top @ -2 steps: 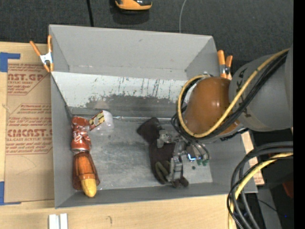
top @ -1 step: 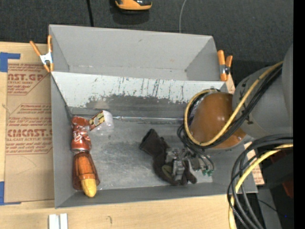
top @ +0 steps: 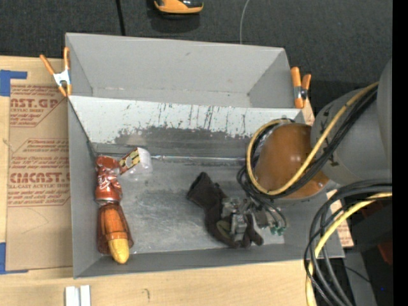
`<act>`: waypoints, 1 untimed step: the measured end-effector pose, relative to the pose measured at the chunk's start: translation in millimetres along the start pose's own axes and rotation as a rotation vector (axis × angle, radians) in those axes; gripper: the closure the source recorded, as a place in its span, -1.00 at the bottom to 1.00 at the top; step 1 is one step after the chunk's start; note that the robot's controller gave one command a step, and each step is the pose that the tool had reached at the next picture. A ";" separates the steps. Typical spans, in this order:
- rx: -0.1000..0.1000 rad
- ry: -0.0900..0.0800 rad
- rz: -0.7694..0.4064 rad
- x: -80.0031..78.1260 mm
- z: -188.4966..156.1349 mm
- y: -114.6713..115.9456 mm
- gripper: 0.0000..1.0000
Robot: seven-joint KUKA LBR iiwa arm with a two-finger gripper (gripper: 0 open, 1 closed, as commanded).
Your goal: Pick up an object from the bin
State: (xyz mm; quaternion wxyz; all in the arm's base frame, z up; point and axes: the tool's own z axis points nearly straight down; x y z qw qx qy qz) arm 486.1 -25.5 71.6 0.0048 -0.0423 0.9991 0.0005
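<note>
Orange cover [top: 288, 161], black cloth [top: 205, 194] just beside

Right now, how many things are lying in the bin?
4: a red can by the left wall, an orange-yellow thing below it, a white packet beside the can's top, and a dark cloth under the gripper. More may hide beneath it.

Soft, even light from above, no hard glare anywhere in the bin [top: 178, 69]

The bin's far wall is the brightest part, pale and flat. Its floor is a shade dimmer, with a faint sheen left of centre. The arm's orange cover [top: 287, 161] at the bin's right side carries a dull highlight, and it's murky underneath.
</note>
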 end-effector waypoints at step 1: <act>0.001 0.000 -0.025 -15.8 -179.1 13.6 1.00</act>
